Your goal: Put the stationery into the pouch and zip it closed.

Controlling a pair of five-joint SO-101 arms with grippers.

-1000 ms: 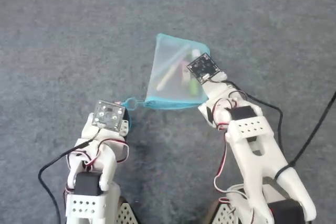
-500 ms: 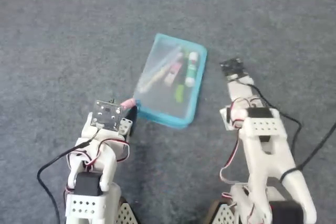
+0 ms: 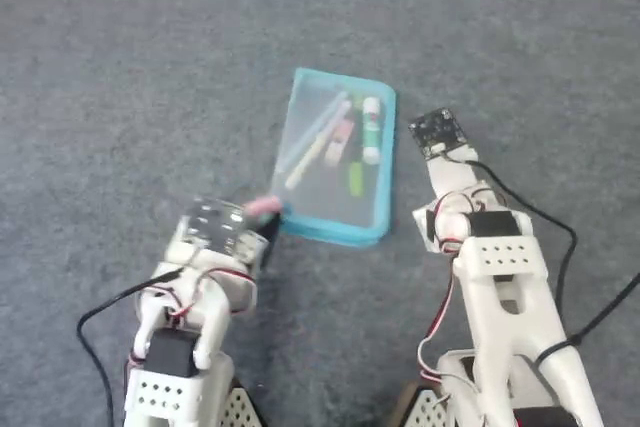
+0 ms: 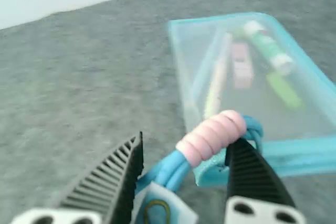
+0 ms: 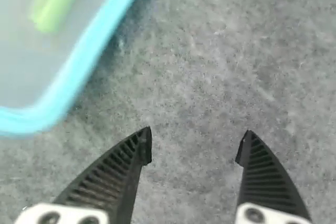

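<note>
the grey worktop (image 3: 120,97) carries one thing that matters, the pouch (image 3: 340,232), lying flat about midway between the two arms. its long axis runs away from them, leaning a little to the right at the far end.

the right tool (image 5: 197,132) hangs over bare worktop just beside the pouch's right long edge, jaws apart and holding nothing. the left tool (image 4: 186,142) sits at the pouch's near left corner, jaws also apart.

the stationery (image 3: 340,142) is inside, seen through the clear face: a green pen, a pink piece and a pale stick or two, all lying roughly along the long axis.

smallest of all, the pink pull (image 4: 212,135) on its blue cord sticks out from that near left corner and lies in the gap of the left tool, resting against one jaw but not pinched.

so the coming move, i'd say, belongs to the left arm: it is much the nearer, and the pull is already between its jaws. i can't tell from here whether the zip is fully shut.
</note>
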